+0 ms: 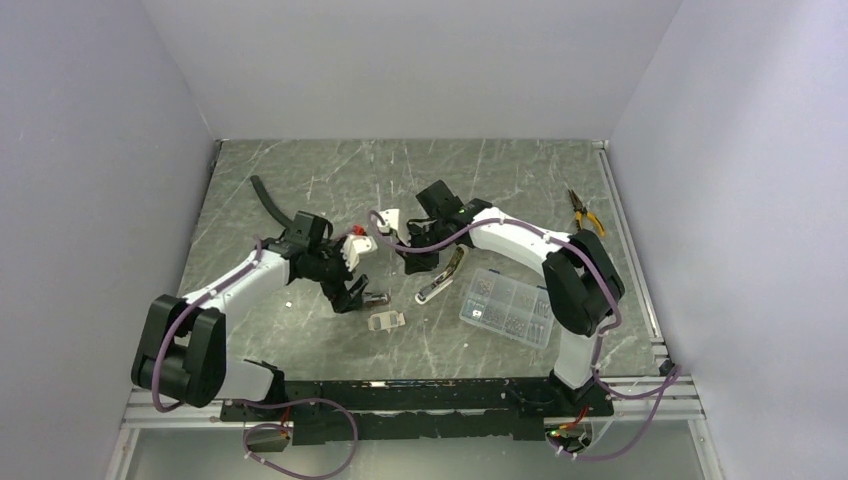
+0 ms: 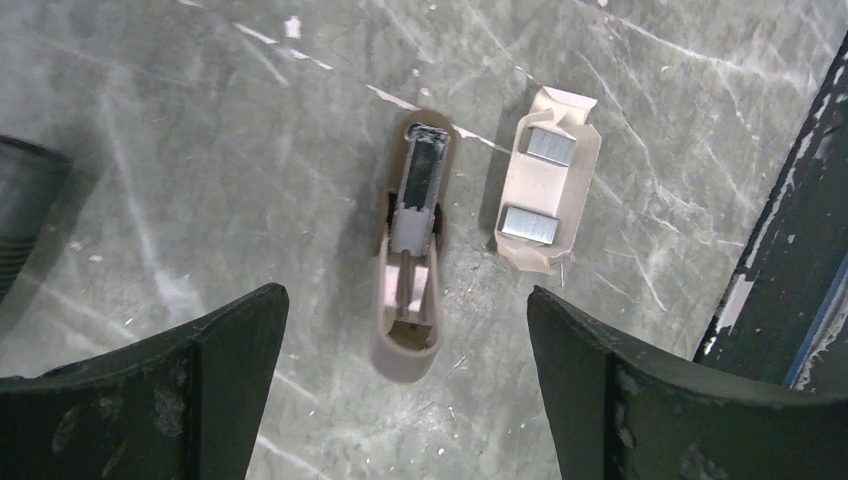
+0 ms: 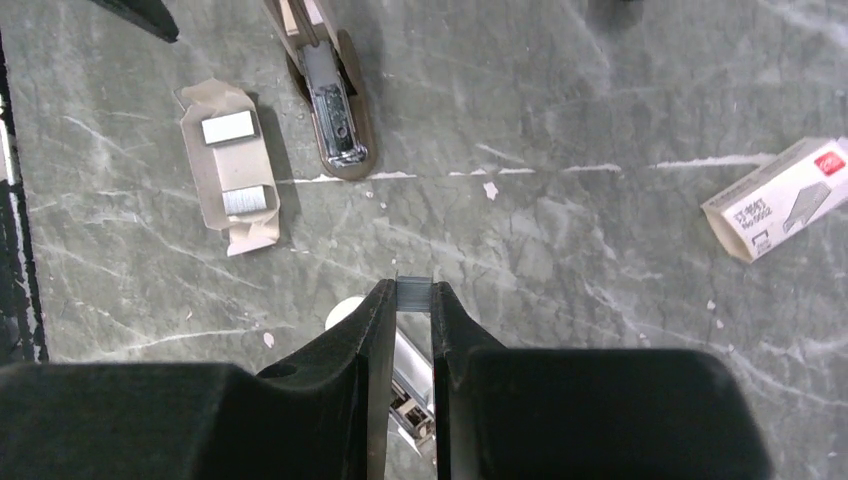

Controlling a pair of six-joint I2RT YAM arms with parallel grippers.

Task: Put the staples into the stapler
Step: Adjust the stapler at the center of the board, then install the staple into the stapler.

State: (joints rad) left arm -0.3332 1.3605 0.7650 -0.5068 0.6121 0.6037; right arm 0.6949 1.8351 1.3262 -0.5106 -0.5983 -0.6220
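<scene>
1. Left tool (image 2: 405, 310) gapes empty right above the open stapler (image 2: 410, 250) on the counter (image 2: 150, 150), its length running 12 to 6.
2. Right tool (image 3: 412, 300) pinches a staple strip (image 3: 413, 290); stapler at its 11 o'clock.

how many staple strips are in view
3. Two lie in the cardboard tray: one strip at one end, another strip at the other. The third strip is pinched in the right gripper. The staple box may hide more.
</scene>
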